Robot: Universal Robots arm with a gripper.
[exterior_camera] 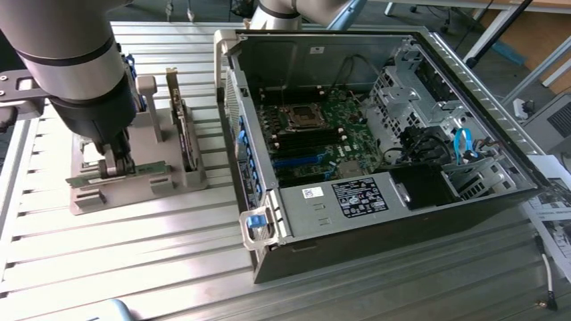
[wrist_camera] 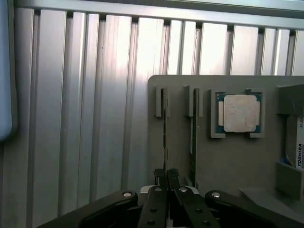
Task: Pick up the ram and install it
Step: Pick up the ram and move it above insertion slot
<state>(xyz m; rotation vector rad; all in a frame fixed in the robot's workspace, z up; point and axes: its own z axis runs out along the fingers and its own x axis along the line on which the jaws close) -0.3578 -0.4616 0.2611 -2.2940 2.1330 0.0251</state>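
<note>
One slim green ram stick stands on edge in a slot of a grey holder (wrist_camera: 228, 161); another is held above its slot. My gripper (wrist_camera: 166, 174) is shut on the ram (wrist_camera: 165, 135) lifted out of the slot farther from the processor, fingers pressed on both faces near its middle. The second ram stick (wrist_camera: 193, 137) stands beside it, untouched. In the exterior view the gripper (exterior_camera: 116, 164) reaches straight down onto the ram (exterior_camera: 150, 167) above the holder (exterior_camera: 134, 194), at the exterior view's left. The open computer case (exterior_camera: 267, 227) lies at the exterior view's right, with the motherboard (exterior_camera: 335, 127) and its dark memory slots (exterior_camera: 308, 142) exposed.
A square silver processor chip (wrist_camera: 239, 113) sits in a recess of the holder. A dark expansion card (exterior_camera: 184, 130) stands upright in the holder beside the arm. The case wall (exterior_camera: 234, 120) rises between holder and motherboard. All rests on a ribbed aluminium table (exterior_camera: 134, 254).
</note>
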